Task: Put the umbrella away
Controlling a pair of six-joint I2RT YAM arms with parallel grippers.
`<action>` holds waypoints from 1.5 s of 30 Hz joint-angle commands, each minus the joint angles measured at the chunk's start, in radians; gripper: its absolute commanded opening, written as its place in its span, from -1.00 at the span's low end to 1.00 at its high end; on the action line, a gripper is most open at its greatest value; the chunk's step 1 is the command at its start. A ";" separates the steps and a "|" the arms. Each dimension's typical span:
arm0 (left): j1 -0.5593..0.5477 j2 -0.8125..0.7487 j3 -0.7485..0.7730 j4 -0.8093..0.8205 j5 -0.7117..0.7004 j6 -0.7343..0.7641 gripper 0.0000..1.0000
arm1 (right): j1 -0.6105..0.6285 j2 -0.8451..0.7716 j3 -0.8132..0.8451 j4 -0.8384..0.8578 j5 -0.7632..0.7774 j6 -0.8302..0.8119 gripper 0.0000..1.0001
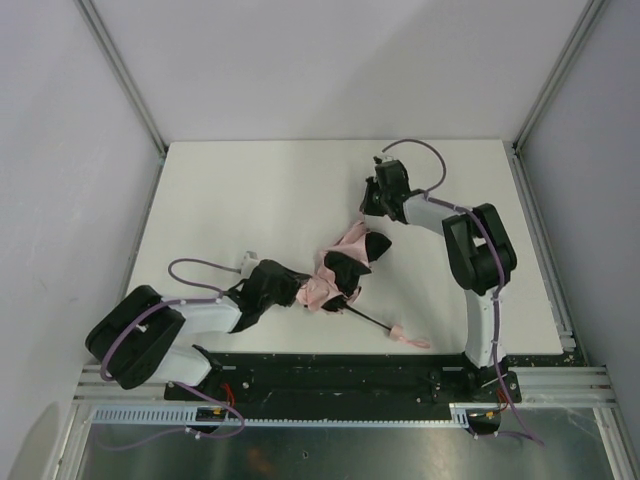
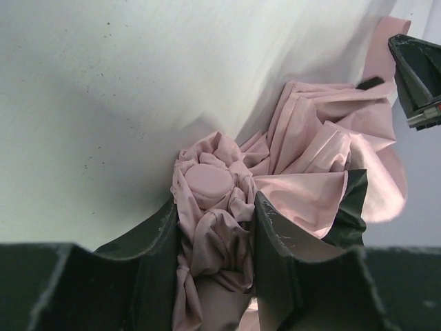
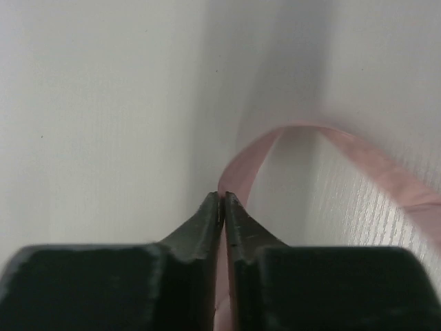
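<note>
- The left gripper (image 2: 215, 207) is clamped on the bunched top of the umbrella (image 2: 303, 152).
- The umbrella is laid mid-front on the white table (image 1: 250, 190), with its handle (image 1: 410, 340) pointed front-right.
- A thin pink strap (image 3: 386, 172) is pinched in the right gripper (image 3: 222, 198).

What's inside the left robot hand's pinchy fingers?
The left gripper squeezes bunched pink fabric of the umbrella, with a round pink cap poking out. Whatever the scrunched folds wrap around is covered, so it can't be seen.
</note>
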 commanded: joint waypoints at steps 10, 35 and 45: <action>-0.012 -0.032 -0.019 -0.267 -0.074 0.039 -1.00 | 0.005 -0.350 0.071 -0.615 0.269 -0.312 0.78; -0.011 -0.017 -0.001 -0.318 -0.060 0.000 -1.00 | 0.743 -0.326 -0.450 0.177 0.347 -0.701 0.85; -0.011 -0.046 -0.007 -0.326 -0.057 -0.031 -1.00 | 0.626 -0.229 -0.482 -0.013 0.261 -0.492 -0.30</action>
